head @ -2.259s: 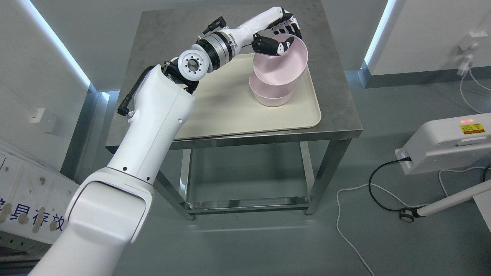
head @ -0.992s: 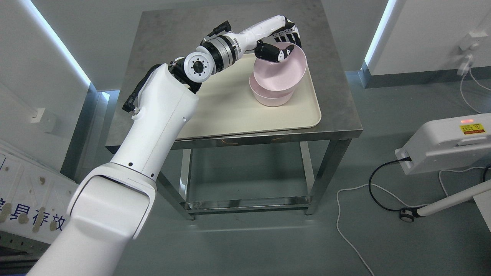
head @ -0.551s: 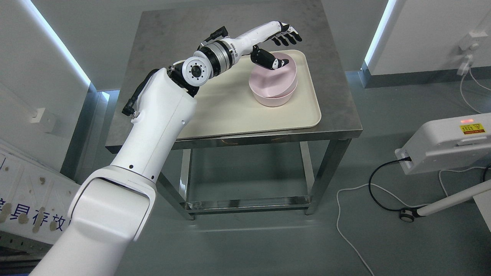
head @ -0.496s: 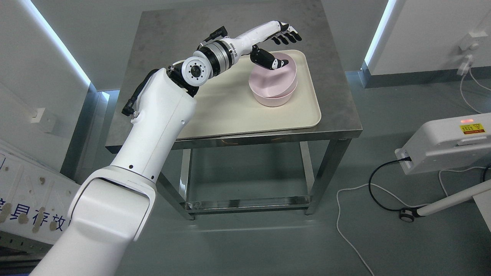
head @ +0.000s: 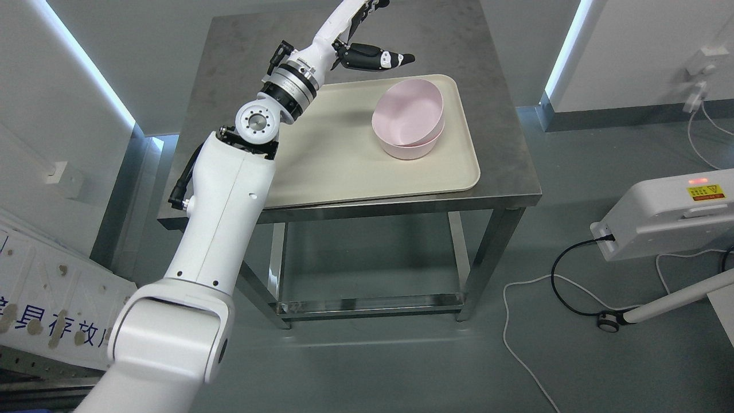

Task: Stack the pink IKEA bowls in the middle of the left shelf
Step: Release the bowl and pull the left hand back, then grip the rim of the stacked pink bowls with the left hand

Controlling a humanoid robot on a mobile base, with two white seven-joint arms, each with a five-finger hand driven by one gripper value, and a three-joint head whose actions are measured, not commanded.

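White-shelled arm (head: 221,189), silver wrist ring, black cable, black-and-white robot hand (head: 367,54).

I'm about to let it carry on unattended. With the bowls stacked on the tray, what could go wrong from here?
1. The top bowl sits tilted in the lower bowl, not fully nested; a bump could tip it out.
2. The left hand hangs open near the stack; a low sweep might knock it across the tray.

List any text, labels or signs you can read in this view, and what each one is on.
"具存放": blue characters on the white panel at lower left, cut off by the picture's edge.
Yellow warning label on the white machine at right: a triangle symbol shows, but the print is too small to read.
Nothing on the pink bowls, tray or table.
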